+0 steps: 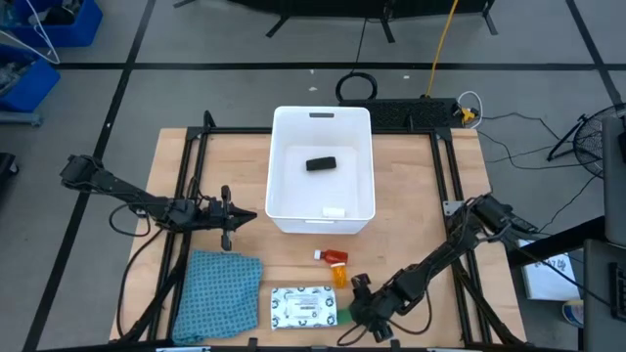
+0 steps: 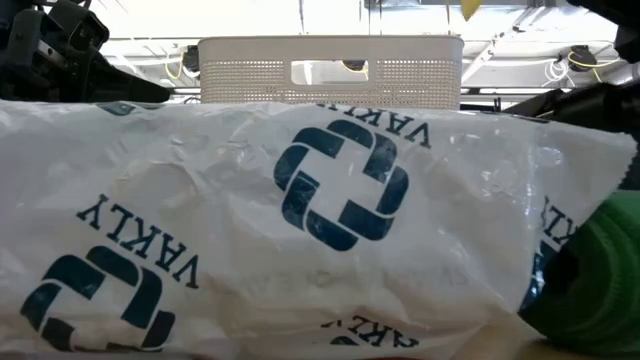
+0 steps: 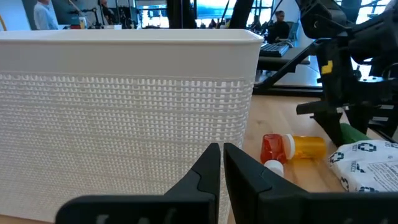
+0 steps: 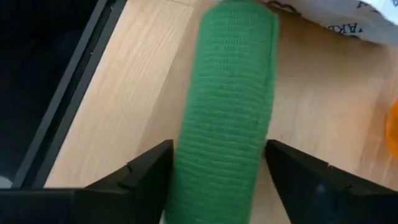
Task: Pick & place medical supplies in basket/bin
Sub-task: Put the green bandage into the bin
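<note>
The white basket (image 1: 323,132) stands mid-table and holds a black oblong (image 1: 321,163) and a small white piece (image 1: 334,211). Near the front edge lie a white printed packet (image 1: 301,307), a green roll (image 4: 227,112) beside it on the right, and an orange bottle (image 3: 308,147) with a red-and-white piece (image 1: 330,256). My right gripper (image 4: 221,155) slants down over the green roll's near end, open, one finger on each side. My left gripper (image 3: 221,162) hovers shut at the basket's left front corner. My right gripper's fingers (image 4: 152,171) stand close against the two long sides of the green roll (image 4: 186,155) near one end, coming slanting down from the table's right and lying along the roll. Whether they touch it I cannot tell. The roll lies flat on the table.
A teal cloth (image 1: 217,293) lies at the front left. Black frame rails (image 1: 450,176) run along both sides of the table. In the low view the packet (image 2: 320,200) fills the foreground, with the basket (image 2: 330,70) behind it.
</note>
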Robot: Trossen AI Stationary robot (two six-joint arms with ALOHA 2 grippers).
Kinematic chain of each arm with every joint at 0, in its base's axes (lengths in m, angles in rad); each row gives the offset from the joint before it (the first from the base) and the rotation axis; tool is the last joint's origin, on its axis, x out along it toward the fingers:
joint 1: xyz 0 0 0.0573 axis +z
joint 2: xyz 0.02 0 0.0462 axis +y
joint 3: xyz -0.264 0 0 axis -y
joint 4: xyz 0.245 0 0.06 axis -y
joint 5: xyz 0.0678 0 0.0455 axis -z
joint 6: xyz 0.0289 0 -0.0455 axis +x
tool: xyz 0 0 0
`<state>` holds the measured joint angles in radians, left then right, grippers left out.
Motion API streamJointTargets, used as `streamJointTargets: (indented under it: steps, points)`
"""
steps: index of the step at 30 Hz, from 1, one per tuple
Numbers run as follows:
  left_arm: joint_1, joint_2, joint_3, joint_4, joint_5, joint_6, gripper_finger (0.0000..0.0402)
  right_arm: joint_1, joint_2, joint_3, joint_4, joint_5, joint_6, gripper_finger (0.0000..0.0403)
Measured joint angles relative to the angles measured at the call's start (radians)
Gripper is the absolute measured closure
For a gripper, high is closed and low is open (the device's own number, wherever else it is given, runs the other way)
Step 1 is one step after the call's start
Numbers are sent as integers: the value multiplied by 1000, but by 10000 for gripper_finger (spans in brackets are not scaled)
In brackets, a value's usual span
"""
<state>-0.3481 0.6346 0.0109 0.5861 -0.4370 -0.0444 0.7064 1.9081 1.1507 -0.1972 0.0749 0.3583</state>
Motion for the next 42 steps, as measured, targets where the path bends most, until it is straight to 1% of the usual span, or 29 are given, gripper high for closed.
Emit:
streamJointTargets:
  steps: [2, 5, 9, 12, 14, 16, 20, 22, 23, 26, 30, 33, 35, 37, 39, 42]
  points:
    - [0, 0, 0, 0, 0, 1, 376, -7, -3, 0, 1, -16, -15, 193]
    - [0, 0, 0, 0, 0, 2, 376, -13, -22, -1, -7, -25, -46, 250]
    - [0, 0, 0, 0, 0, 2, 376, -18, -79, -1, -9, -25, -108, 324]
    - [0, 0, 0, 0, 0, 2, 376, -19, -147, -21, 13, -22, -146, 354]
    - [0, 0, 0, 0, 0, 2, 376, -18, -211, -57, 48, 8, -175, 359]
    - [0, 0, 0, 0, 0, 2, 376, -19, -291, -120, 123, 29, -213, 354]
    - [0, 0, 0, 0, 0, -2, 376, -47, -493, -323, 398, 33, -258, 336]
    - [0, 0, 0, 0, 0, -4, 376, -55, -602, -431, 514, 34, -282, 339]
    - [0, 0, 0, -3, 0, -8, 376, -55, -658, -476, 538, 34, -295, 344]
    - [0, 0, 0, -8, 0, -10, 376, -52, -823, -558, 502, 57, -326, 359]
    - [0, 0, 0, -8, 0, -6, 376, -63, -1021, -618, 468, 112, -373, 360]
    - [0, 0, 0, -7, -2, -6, 376, -84, -1152, -619, 332, 213, -386, 353]
    - [0, 0, 0, -7, -4, -6, 376, -105, -1213, -622, 244, 244, -396, 350]
    - [0, 0, 0, -7, -5, -8, 376, -120, -1262, -649, 268, 217, -425, 352]
    - [0, 0, 0, -7, -5, -10, 376, -134, -1313, -690, 347, 182, -465, 356]
    - [0, 0, 0, -7, -6, -10, 376, -170, -1389, -768, 389, 206, -482, 357]
